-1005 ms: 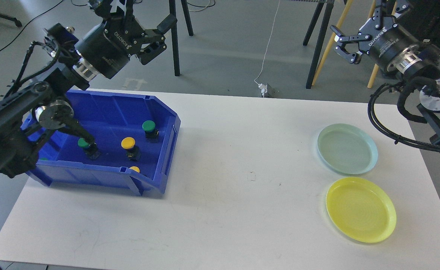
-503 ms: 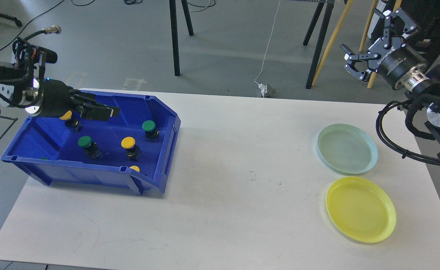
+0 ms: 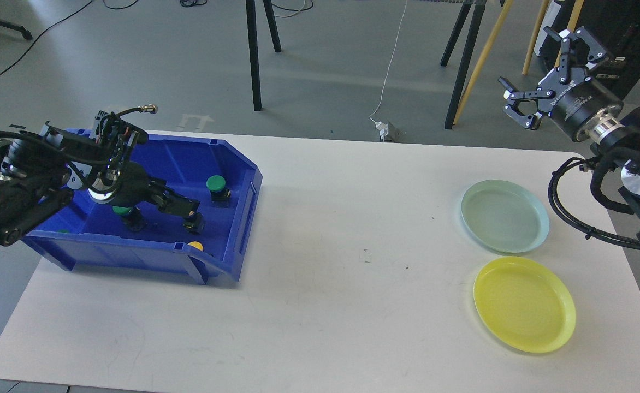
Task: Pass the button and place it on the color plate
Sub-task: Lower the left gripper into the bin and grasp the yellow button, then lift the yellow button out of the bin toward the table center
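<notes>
A blue bin (image 3: 134, 256) at the table's left holds several push buttons. A green button (image 3: 216, 183) stands at its right. Another green button (image 3: 119, 210) is half hidden under my left arm. A yellow button (image 3: 194, 245) peeks over the front wall. My left gripper (image 3: 182, 207) is low inside the bin, over the spot of another yellow button. That button's cap is hidden and only its black base (image 3: 194, 224) shows. The fingers are dark and cannot be told apart. My right gripper (image 3: 535, 71) is open and empty, high beyond the table's far right edge.
A pale green plate (image 3: 504, 216) and a yellow plate (image 3: 524, 304) lie at the table's right, both empty. Black stand legs (image 3: 254, 54) and a cable are on the floor behind the table.
My left arm swung down from above the bin, went to its back left, then moved right and down onto the middle yellow button. My right gripper drifted slightly right.
</notes>
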You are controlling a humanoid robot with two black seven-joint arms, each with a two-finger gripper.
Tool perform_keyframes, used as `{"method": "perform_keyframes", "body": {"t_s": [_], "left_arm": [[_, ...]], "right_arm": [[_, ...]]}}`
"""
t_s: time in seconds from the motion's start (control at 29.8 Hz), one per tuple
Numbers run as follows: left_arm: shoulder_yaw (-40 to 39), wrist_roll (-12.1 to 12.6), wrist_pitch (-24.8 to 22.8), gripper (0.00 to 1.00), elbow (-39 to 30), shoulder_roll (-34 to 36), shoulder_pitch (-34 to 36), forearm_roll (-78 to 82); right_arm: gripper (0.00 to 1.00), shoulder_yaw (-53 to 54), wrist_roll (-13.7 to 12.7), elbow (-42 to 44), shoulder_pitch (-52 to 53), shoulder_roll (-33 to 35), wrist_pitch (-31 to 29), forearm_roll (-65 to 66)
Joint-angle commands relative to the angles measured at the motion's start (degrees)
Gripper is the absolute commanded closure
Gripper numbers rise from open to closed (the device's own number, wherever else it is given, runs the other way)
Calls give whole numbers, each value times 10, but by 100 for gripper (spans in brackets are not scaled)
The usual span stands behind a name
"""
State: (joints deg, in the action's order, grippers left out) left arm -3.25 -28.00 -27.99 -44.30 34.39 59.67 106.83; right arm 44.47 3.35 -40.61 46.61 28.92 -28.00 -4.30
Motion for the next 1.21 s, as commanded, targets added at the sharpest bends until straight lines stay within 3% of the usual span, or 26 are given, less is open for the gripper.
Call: {"method": "perform_keyframes", "body": {"t_s": [0.0, 0.2, 0.64, 0.74, 0.9, 0.94, 0.97, 1.01, 1.17], "left_arm": [[-1, 0, 0, 1, 4, -11, -2, -1], [0, 0, 0, 1, 63, -48, -17, 0], [0, 0, 0, 6, 80, -70, -22, 0], [1, 0, 0, 27, 83, -70, -23, 3], [6, 0, 0, 48, 83, -66, -28, 4], [7, 0, 0, 65, 83, -65, -29, 5], [8, 0, 0, 88, 83, -64, -28, 6], [9, 0, 0, 98, 83, -63, -28, 6], [7, 0, 0, 100, 76, -63, -21, 5]], "right_arm": [[0, 0, 0, -2, 0, 0, 0, 0], [0, 0, 0, -2, 0, 1, 0, 0], [0, 10, 0, -3, -13, 9, 0, 0], [0, 10, 0, -4, -18, 10, 0, 0], [0, 10, 0, -4, -21, 13, 0, 0], [0, 10, 0, -4, -22, 13, 0, 0], [0, 11, 0, -4, -22, 13, 0, 0], [0, 11, 0, -4, -23, 13, 0, 0], [0, 13, 0, -4, -27, 13, 0, 0]]}}
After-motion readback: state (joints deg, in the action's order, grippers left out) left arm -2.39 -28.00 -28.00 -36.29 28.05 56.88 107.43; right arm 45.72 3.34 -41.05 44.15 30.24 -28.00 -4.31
